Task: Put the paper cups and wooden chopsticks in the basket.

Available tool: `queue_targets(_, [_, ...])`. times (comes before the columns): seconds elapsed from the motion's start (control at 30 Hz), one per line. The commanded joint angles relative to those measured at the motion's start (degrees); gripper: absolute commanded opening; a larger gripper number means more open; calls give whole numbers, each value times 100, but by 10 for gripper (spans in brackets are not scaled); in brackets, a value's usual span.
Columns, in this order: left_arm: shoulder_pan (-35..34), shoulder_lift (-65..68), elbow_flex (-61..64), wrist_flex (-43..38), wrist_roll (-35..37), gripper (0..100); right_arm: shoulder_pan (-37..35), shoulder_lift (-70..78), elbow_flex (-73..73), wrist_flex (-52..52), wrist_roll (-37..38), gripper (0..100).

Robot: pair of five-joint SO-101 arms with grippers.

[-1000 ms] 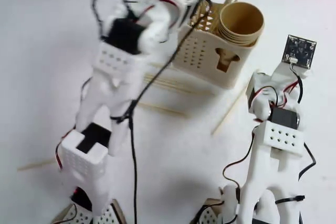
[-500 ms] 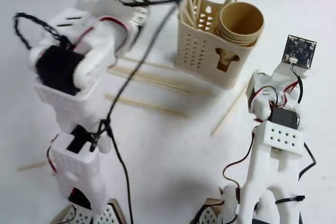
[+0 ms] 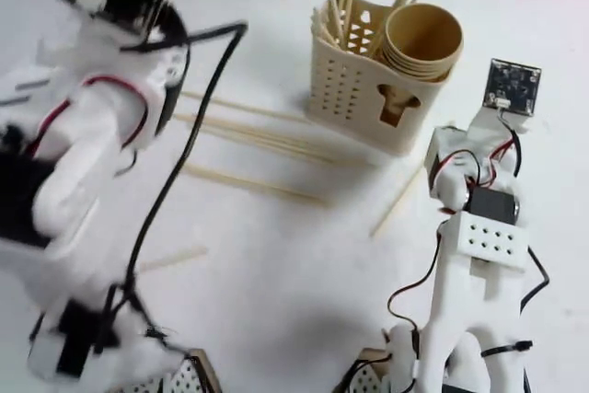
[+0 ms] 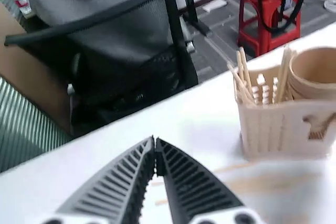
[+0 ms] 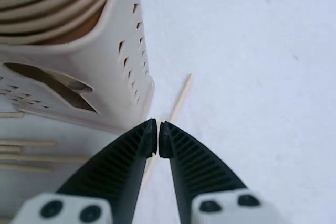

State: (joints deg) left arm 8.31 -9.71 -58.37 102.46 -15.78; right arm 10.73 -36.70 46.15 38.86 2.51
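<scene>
White tabletop (image 3: 304, 264) under both arms, your left black gripper (image 4: 155, 156) closed on nothing, loose pale wooden chopsticks (image 3: 250, 181) lying flat mid-table, cream perforated plastic basket (image 3: 350, 94) holding stacked tan paper cups (image 3: 423, 39), your right black gripper (image 5: 158, 135) closed, empty, beside the basket.

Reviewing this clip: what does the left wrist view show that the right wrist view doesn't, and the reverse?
Left wrist view: the shut left gripper, chopsticks standing upright in the basket, and an office chair and red stool beyond the table. Right wrist view: the shut right gripper, with a single loose chopstick lying beside the basket and running toward its tips. Both: the basket, the stacked paper cups inside it, and loose chopsticks lying on the table.
</scene>
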Motion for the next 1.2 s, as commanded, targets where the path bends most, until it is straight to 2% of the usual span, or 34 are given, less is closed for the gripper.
queue_targets(0.0, [-330,-1332,1688,-167,53,23,-75,-198,-53,-57,70,25])
queue_targets(0.2, [-980,-2976,4097,-1037,35,23,-84,-198,-62,-40,79,25])
queue_targets(0.47, [-1701,-5086,7833,-2664,70,23,-277,-207,-492,734,97,25])
queue_targets(0.63, [-2176,-6202,9820,-3508,97,23,-585,-207,-484,787,545,25])
queue_targets(0.8, [-2738,-7073,11411,-4246,563,26,-778,-207,-589,1007,580,25])
queue_targets(0.93, [-2809,-7556,12448,-4730,589,26,-1112,-207,-958,1675,1108,25])
queue_targets(1.17, [-2826,-8145,13741,-5266,598,27,-2281,-207,-1451,2712,1934,25])
